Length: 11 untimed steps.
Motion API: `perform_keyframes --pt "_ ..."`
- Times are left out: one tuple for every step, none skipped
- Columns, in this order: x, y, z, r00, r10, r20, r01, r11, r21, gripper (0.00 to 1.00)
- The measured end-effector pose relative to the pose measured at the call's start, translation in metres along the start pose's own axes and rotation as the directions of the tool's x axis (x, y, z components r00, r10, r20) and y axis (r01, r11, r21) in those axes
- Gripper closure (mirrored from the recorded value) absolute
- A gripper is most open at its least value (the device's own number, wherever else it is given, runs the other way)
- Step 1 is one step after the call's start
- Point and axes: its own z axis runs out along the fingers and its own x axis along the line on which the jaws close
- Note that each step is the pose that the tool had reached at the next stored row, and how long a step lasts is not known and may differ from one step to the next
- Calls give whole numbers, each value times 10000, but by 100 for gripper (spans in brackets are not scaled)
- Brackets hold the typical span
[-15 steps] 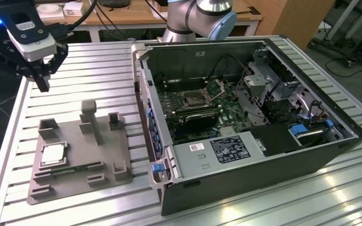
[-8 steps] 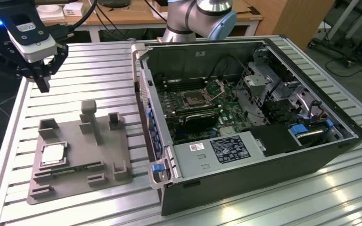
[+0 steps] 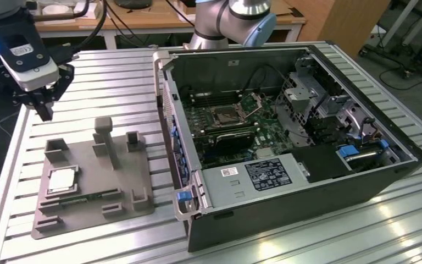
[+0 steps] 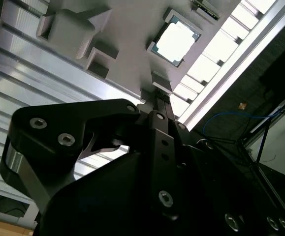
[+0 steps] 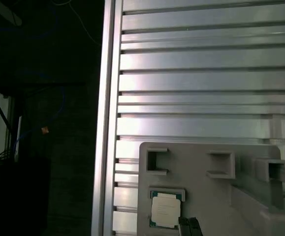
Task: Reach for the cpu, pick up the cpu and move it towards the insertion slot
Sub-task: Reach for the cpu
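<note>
Silver metal faces upward on the cpu (image 3: 62,180), which lies flat in a shallow pocket of the grey tray (image 3: 127,165), below the end effector (image 3: 44,113) and well apart from it. The end effector hangs over the ribbed aluminium surface (image 3: 94,71), just beyond the tray's edge. It is clenched, and we see nothing between the jaws.

We judge that the step in hand is the reach. To do it well, we should bring the end effector over the middle of the chip, spread the jaws before going down, and turn them parallel to two opposite edges. The raised posts of the tray stand near the path, so a straight vertical descent seems safest.

The cpu is nearly square, so we find no clear long axis, and its edges run along the tray's edges. The insertion slot (image 3: 228,115) is much farther from the end effector, past the tray, inside the open computer case (image 3: 343,181).
</note>
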Motion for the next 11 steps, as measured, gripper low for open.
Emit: perform_keyframes --pt "4 -7 3 10000 0 0 0 10000 -1 89" --pt "8 -14 5 10000 -1 0 1 10000 -1 89" --pt "12 -20 8 10000 -1 0 1 10000 -1 89" --pt "19 -31 12 10000 -1 0 1 10000 -1 89" --pt "23 -38 14 10000 -2 -1 2 10000 -1 89" --pt "27 -45 16 10000 -2 -1 2 10000 -1 89" --pt "31 -50 18 10000 -1 -1 1 10000 0 89" --pt "31 -50 19 10000 -1 0 1 10000 -1 89" --pt "31 -51 19 10000 -1 0 1 10000 -2 89" --pt "31 -52 19 10000 -1 -1 1 10000 -1 89" --pt "31 -54 19 10000 -2 -1 2 10000 -1 89"
